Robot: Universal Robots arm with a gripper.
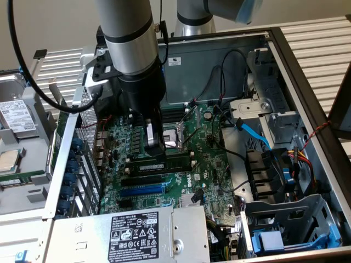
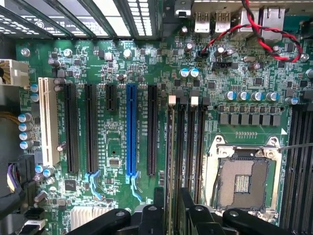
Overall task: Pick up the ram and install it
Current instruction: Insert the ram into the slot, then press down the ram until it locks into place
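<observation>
At nine o'clock of the exterior view, a hard drive (image 1: pixel 16 118) outside the case. Near centre, gripper (image 1: pixel 155 155) pointing down onto the motherboard (image 1: pixel 208 159), jaws apart over the ram (image 1: pixel 171 163). Ram lying lengthwise along the black memory slots, blue expansion slot (image 1: pixel 141 190) at six o'clock of it, CPU socket (image 1: pixel 174 138) at twelve. Toward three o'clock, a blue cable (image 1: pixel 253 133). From the wrist, ram (image 2: pixel 169 156) seen edge-on between the fingers (image 2: pixel 159 208).
</observation>
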